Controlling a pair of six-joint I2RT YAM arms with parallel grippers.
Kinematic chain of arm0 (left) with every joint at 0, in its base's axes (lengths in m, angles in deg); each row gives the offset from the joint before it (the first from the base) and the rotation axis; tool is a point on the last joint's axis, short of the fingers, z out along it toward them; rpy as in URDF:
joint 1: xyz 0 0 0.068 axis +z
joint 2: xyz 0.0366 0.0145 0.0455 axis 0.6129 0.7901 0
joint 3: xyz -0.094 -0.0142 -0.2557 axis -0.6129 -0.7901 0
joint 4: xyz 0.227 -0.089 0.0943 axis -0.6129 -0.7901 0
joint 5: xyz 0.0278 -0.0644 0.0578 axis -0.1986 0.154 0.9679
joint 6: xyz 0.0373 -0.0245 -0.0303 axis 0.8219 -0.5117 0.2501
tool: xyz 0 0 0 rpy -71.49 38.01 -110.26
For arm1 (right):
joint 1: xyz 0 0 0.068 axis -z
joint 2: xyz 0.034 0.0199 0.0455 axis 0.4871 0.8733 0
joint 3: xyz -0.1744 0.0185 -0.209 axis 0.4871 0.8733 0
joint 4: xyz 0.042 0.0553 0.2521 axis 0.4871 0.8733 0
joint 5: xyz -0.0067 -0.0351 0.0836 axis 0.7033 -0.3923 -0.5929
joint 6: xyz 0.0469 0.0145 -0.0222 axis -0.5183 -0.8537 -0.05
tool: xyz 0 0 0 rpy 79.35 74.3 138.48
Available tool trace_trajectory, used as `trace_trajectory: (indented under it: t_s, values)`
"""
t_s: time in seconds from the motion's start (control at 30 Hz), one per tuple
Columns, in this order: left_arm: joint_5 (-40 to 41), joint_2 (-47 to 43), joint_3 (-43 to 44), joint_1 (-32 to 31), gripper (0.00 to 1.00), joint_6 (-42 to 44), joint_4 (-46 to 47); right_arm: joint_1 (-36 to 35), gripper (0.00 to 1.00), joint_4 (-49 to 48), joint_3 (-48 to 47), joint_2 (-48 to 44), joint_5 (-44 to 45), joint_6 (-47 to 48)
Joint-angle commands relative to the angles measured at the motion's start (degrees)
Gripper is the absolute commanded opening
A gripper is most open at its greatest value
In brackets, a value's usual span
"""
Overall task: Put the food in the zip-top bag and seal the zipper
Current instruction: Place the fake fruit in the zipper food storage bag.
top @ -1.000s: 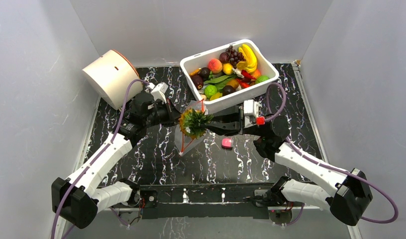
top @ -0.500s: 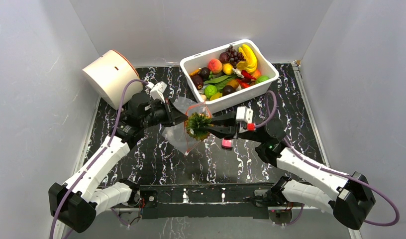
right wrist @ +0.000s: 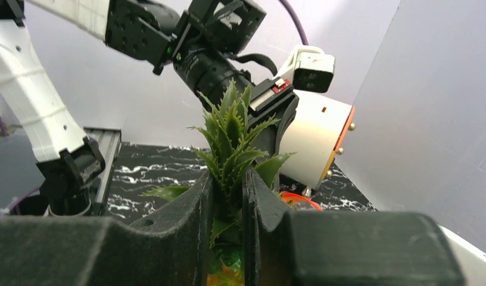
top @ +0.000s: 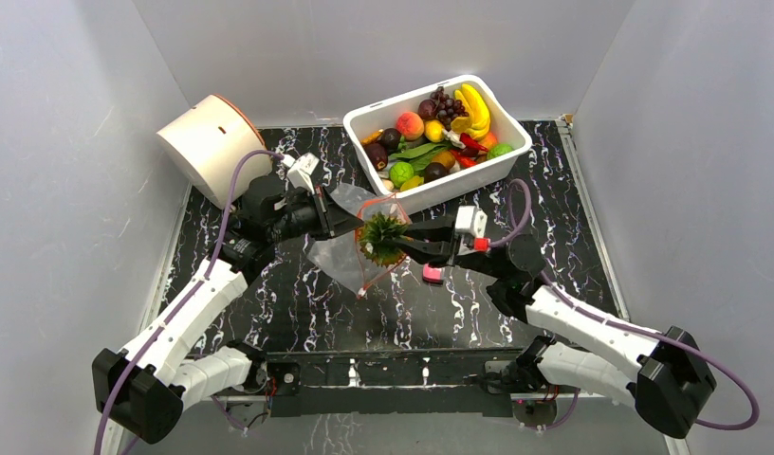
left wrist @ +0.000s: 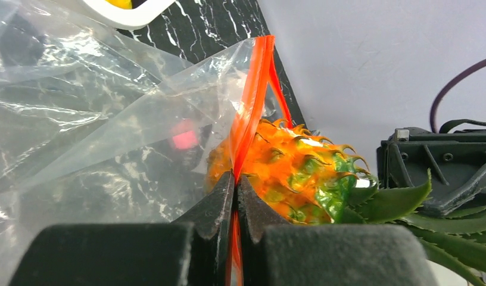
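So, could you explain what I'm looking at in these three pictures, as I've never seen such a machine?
These are two robot arms bolted at the near edge of a table. The wide picture comes from a camera above and behind them; the other two come from cameras on each wrist. On the black marbled table sit a white bin of toy produce and a pink block. The left end effector is pinched shut on the red-orange zipper of a clear zip-top bag. The right end effector grips a toy pineapple by its green crown, at the bag's mouth.
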Motion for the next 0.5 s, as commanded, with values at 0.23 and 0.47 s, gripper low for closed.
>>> trace_trajectory:
  t_s: [0.23, 0.47]
  values:
    - [-4.6, -0.9, 0.7, 0.3, 0.0, -6.4, 5.9, -0.2, 0.02, -20.0, 3.6, 0.1, 1.8, -5.7]
    - [-7.6, -1.6, 0.5, 0.4, 0.0, -9.5, 8.7, -0.2, 0.03, -14.1, 6.3, -1.8, 2.2, 0.1]
